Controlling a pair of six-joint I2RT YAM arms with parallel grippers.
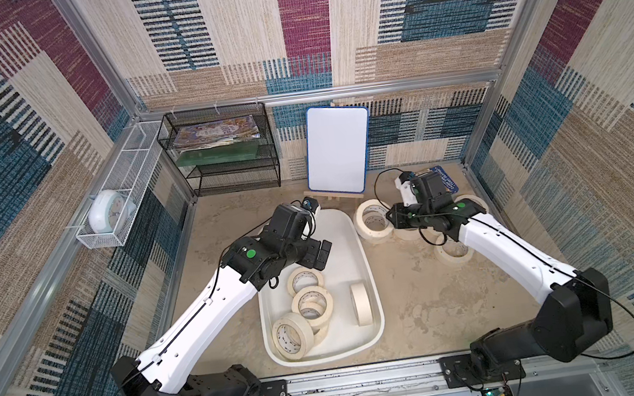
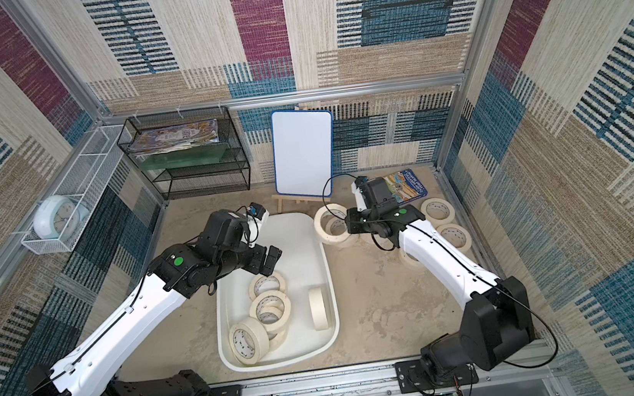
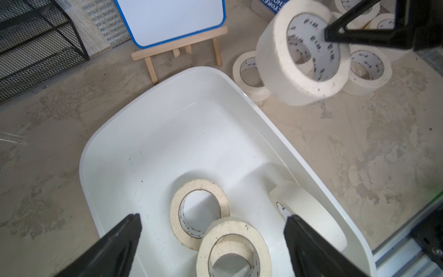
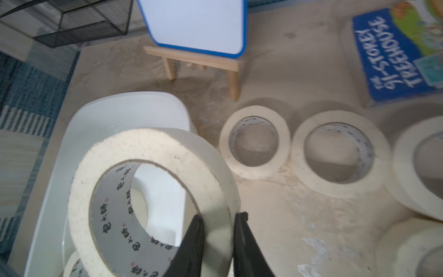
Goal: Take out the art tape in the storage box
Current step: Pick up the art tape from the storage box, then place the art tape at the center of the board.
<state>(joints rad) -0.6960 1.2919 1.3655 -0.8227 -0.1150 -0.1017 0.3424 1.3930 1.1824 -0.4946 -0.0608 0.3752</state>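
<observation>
While the left gripper (image 3: 212, 217) hung wide open and empty over the storage box (image 3: 167, 134), the right gripper (image 4: 219, 215) pinched one art tape (image 4: 153, 148) roll's wall. That roll was tilted, just beside the box.

My left arm (image 1: 207, 311) and right arm (image 1: 505, 243) matched — long white shell links, chunky black joints and shoulders. One green dot (image 1: 250, 254) on each wrist housing. A thin black cable (image 1: 184, 325) ran along each white link; the right one bowed loose by the shoulder. Black base plates (image 1: 482, 370) had small silver screws. Fingers (image 3: 115, 247) — black, wedge-shaped, tapering to blunt tips.
</observation>
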